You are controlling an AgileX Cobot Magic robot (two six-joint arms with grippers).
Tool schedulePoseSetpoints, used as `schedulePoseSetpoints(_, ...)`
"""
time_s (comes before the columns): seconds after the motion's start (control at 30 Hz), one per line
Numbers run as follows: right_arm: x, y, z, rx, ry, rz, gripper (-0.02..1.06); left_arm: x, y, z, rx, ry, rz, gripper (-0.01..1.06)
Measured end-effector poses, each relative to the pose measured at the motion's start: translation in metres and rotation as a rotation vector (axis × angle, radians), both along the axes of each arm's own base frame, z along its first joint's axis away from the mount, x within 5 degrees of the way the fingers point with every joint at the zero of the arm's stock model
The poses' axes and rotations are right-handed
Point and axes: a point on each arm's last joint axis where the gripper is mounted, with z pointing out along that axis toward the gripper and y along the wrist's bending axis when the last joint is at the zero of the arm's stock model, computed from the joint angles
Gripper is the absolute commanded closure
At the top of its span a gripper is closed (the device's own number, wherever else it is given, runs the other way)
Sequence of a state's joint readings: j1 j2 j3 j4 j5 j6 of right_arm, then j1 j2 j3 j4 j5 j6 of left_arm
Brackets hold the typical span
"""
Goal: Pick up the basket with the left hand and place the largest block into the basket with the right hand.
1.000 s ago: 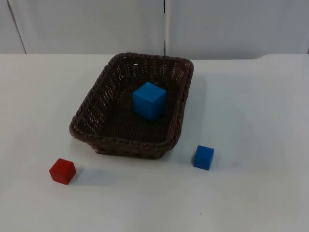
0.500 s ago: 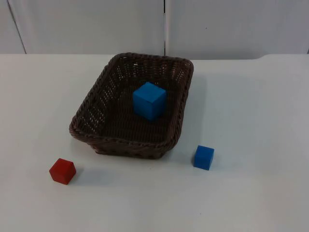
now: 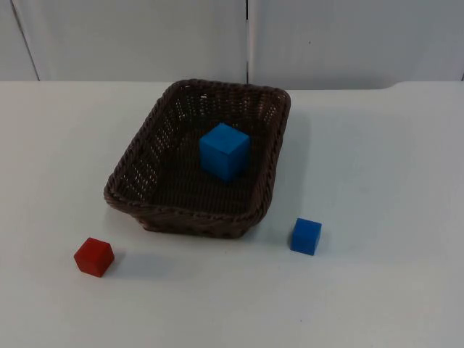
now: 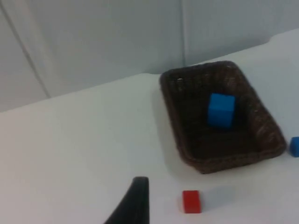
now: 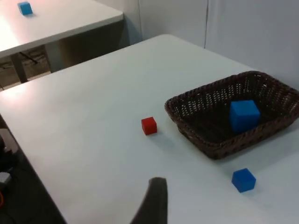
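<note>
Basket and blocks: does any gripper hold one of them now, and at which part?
Nothing is held. The basket, holding the large blue block, rests on the table; small blocks lie beside it.

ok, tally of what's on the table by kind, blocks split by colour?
Blue blocks: 2, the large blue block in the basket, the small blue block on the table
Red blocks: 1, the red block
Baskets: 1, the brown wicker basket
Total: 4
</note>
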State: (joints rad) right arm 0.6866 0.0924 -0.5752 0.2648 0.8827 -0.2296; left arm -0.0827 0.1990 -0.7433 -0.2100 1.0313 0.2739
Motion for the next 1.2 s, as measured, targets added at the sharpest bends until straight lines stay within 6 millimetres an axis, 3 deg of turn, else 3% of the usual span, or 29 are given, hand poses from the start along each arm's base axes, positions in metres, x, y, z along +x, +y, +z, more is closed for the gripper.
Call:
schedulePoseSetpoints(0.2,-0.014,-0.011,-0.006,0.021,-0.007,0.004,0.29,-0.025,0.007,-0.006,-0.024,-0.068,0.067,0.10)
schedulePoseSetpoints(0.3,-0.015,-0.013,-0.011,-0.007,0.034,-0.012,0.29,-0.033,0.009,-0.020,-0.052,-0.080,0.087,0.10)
schedulePoseSetpoints(0.8,-0.014,-0.016,-0.021,-0.076,0.109,-0.045,0.29,-0.010,0.010,-0.072,-0.027,0.139,0.136,0.10)
schedulePoseSetpoints(1.2,-0.010,-0.016,-0.027,-0.104,0.120,-0.067,0.29,-0.008,0.010,-0.073,-0.038,0.128,0.143,0.10)
